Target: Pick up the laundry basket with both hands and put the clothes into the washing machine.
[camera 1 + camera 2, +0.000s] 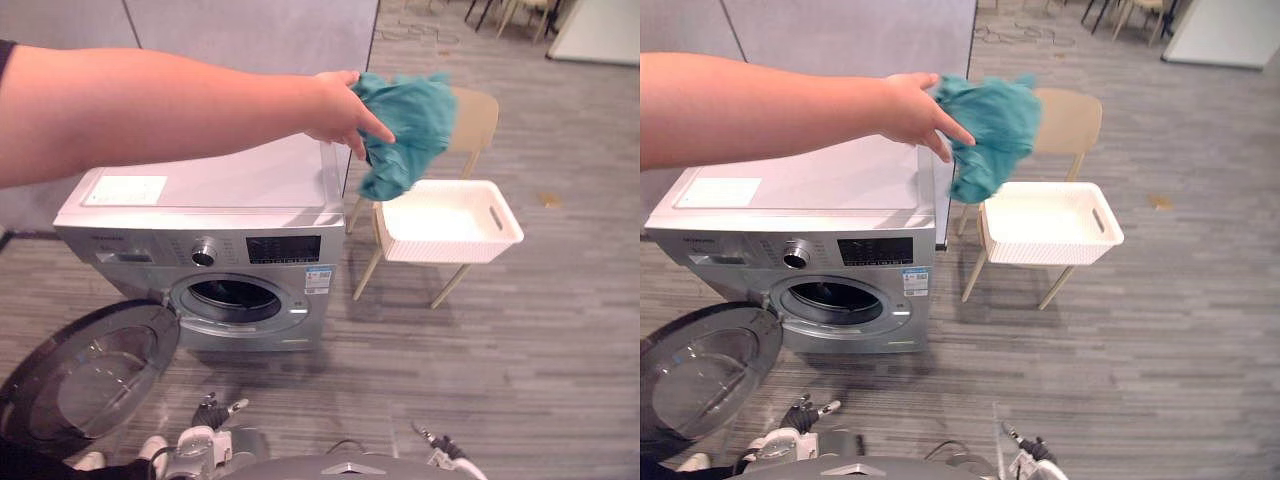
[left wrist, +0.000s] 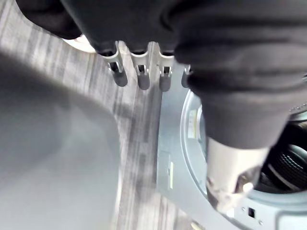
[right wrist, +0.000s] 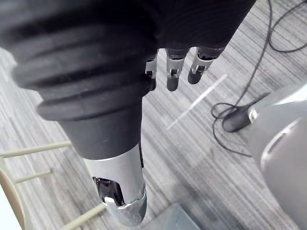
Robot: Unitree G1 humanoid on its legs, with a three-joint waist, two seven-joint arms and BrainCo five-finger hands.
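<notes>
Two-handed job, going by the laundry basket (image 1: 450, 248): sitting on a pale chair (image 1: 478, 118) just to the right of the washing machine (image 1: 200, 195). Looking like white ribbed plastic, so probably stiff and light, not slippery. Guessing at grabbing it by the slot handles (image 1: 496, 217) in the short end walls, one hand per end, keeping it level. Looking empty inside.

Dangling right above its rim: a teal cloth (image 1: 405, 130), pinched in a person's hand (image 1: 335, 110) reaching in from the left. Being soft and floppy, probably bunching up and sliding about once in the basket.

Moving outward: machine door (image 1: 90, 370) standing wide open toward the lower left, drum opening (image 1: 235, 300) facing forward. Carrying a white sheet (image 1: 125, 190) on the lid and a small sticker (image 1: 318, 280) beside the dark display (image 1: 283, 249), print too tiny for reading.

Left hand (image 2: 139, 24) hanging by the machine's front, fingers loose and straight, holding nothing. Right hand (image 3: 182, 28) hanging over bare floor (image 3: 192, 158), fingers relaxed too, gripping nothing.
</notes>
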